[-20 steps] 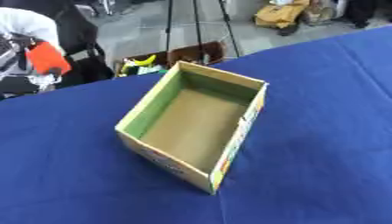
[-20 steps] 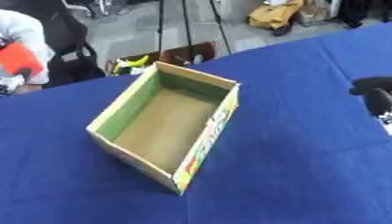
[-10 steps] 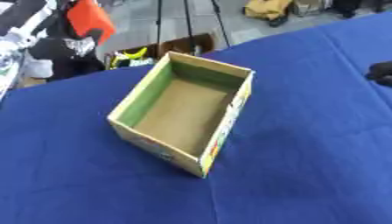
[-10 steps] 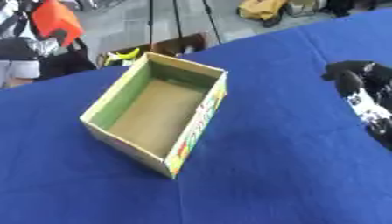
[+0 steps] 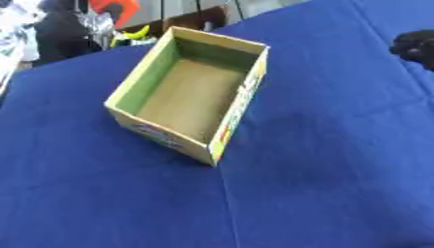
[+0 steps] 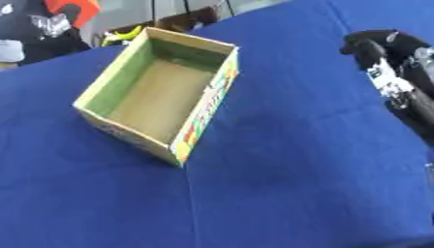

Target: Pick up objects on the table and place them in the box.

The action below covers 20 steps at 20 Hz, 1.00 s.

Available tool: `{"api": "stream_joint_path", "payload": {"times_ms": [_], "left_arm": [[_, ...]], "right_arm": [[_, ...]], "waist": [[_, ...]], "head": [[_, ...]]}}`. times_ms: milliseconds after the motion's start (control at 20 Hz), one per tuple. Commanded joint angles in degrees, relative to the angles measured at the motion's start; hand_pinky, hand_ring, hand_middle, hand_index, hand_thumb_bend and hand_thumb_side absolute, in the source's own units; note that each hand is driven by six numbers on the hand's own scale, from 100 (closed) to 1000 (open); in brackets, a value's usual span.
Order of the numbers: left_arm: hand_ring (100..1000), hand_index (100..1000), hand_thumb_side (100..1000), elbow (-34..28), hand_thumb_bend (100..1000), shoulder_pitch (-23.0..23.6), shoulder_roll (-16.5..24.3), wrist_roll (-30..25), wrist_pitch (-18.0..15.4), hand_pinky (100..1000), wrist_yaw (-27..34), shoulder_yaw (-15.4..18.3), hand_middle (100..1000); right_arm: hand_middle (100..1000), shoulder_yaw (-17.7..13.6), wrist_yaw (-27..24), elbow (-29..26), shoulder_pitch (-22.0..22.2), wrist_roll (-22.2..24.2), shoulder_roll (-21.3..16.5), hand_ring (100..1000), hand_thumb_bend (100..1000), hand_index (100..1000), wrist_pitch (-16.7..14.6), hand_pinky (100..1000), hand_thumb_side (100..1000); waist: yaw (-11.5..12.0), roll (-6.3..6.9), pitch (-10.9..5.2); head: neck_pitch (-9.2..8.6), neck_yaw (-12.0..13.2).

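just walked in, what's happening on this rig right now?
An open cardboard box with green inner walls sits on the blue tablecloth, and it looks empty. No loose objects show on the cloth in either view. The right robot hand is at the right edge of the right eye view, above the cloth and apart from the box; whether its fingers are curled or holding anything can't be made out. The left robot hand is not in view. So nothing is in the box yet.

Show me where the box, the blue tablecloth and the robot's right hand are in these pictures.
box [image 5: 238, 102]: left eye view, right wall's rim.
blue tablecloth [image 5: 322, 184]: left eye view, bare cloth.
right hand [image 6: 379, 48]: right eye view, black fingers.
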Motion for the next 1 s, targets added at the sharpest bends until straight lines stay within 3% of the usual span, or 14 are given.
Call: {"api": "stream_joint_path", "payload": {"times_ms": [50, 600, 1000], "left_arm": [[362, 661, 536, -0.06, 100, -1.93, -1.05, -1.34, 0.14, 183, -0.79, -0.27, 449], [376, 659, 546, 8.15, 100, -4.88, -10.33, 0.84, 5.43, 194, -10.05, 1.31, 453], [377, 660, 539, 10.91, 100, -4.3, -14.32, 2.34, 5.58, 193, -18.24, 1.39, 454]], "right_arm": [[674, -0.05, -0.23, -1.56, -0.74, -0.19, -0.08, 885, 220, 781, 0.14, 888, 779], [673, -0.33, -0.04, -1.61, -0.87, -0.75, 0.07, 885, 224, 782, 0.29, 888, 779], [672, -0.42, -0.06, -1.65, -1.09, -0.8, 0.13, 886, 227, 781, 0.29, 887, 778]], "waist": [[-0.03, -0.62, -1.21], [0.01, -1.05, -0.77], [-0.23, -1.13, -0.32]], "head": [[-1.09, -0.21], [-3.67, 0.1], [-5.14, 0.34]]}}
